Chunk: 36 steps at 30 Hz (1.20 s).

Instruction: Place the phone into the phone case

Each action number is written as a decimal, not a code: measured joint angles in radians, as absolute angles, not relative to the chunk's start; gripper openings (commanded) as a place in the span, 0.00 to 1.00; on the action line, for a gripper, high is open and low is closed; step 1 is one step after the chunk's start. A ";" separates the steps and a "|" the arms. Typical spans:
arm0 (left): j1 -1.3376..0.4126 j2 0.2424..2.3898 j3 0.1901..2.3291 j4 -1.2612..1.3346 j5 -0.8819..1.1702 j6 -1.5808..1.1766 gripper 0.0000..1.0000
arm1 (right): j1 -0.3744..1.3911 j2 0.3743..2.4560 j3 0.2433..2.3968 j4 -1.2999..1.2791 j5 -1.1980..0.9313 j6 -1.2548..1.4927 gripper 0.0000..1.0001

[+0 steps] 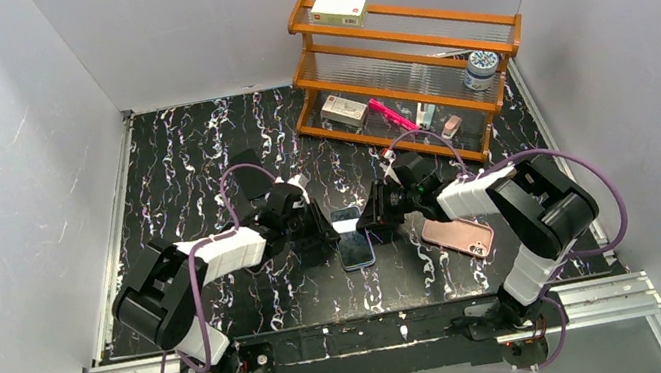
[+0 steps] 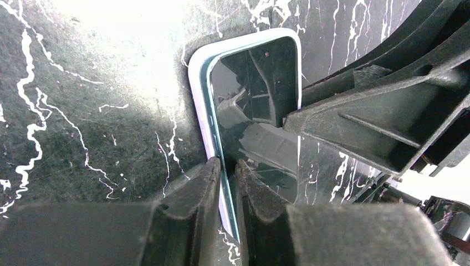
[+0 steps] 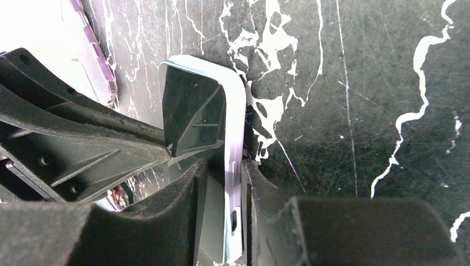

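The phone has a dark screen and lies flat at mid-table in a pale lavender phone case. In the left wrist view its glass sits inside the case rim. My left gripper is closed over the phone's left long edge, one finger outside the case and one on the glass; it also shows in the top view. My right gripper straddles the opposite edge, its outer finger against the case wall and its inner finger over the screen. In the top view the right gripper meets the phone from the right.
A rose-gold phone-shaped item lies just right of the right gripper. A purple-edged flat item lies beyond the phone in the right wrist view. A wooden rack with small items stands at the back right. Grey walls enclose the table.
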State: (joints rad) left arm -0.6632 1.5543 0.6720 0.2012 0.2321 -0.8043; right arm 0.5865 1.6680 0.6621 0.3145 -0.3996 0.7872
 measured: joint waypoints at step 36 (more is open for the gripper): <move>-0.660 1.504 0.538 0.373 0.258 -0.899 0.34 | 0.575 1.736 0.606 0.554 -0.533 0.941 0.01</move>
State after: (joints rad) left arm -0.6598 1.5036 0.5381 0.3725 0.2581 -0.8989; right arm 0.5755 1.7363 0.6064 0.5541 -0.5327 0.9409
